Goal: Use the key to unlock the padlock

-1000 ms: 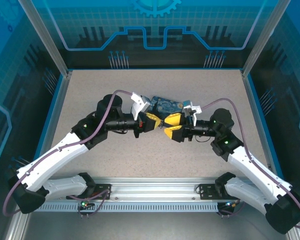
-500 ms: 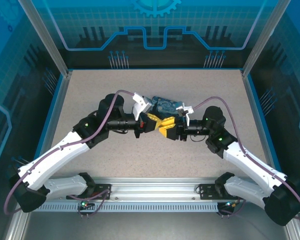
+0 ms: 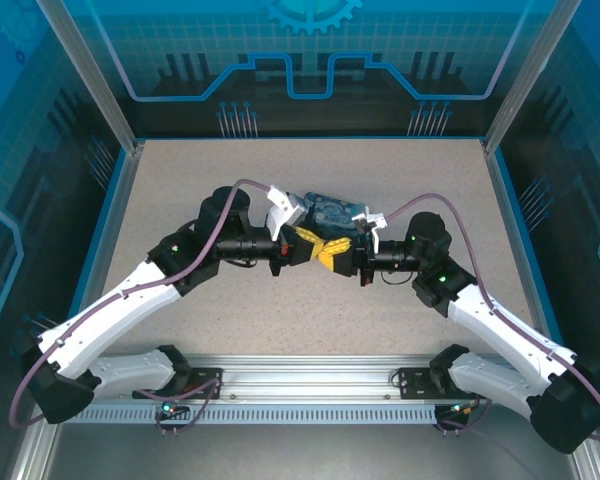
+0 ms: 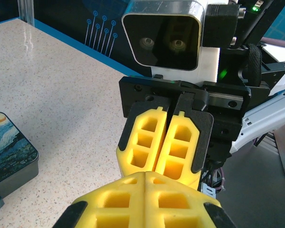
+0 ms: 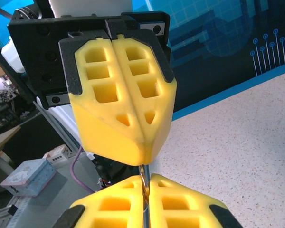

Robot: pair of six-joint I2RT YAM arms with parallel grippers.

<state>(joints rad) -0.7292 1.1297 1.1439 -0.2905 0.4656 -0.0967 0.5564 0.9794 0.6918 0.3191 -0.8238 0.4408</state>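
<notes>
Metal sliver (image 5: 143, 186): thin, brassy, lodged in the seam of the right gripper (image 3: 332, 254). Upper end hidden behind the tip of the left gripper (image 5: 142, 159), lower end cut by the bottom edge. Key or padlock: impossible to tell.

Fingertip contact, top view: too small to make out anything between the pads.

Tin box (image 3: 332, 210): near side covered by wrist cameras and fingers. Cropped at the left edge in the left wrist view.

Own fingers, both wrist views: cropped at the bottom edge.

Pale box (image 5: 26, 175): blurred, contents unreadable.
</notes>
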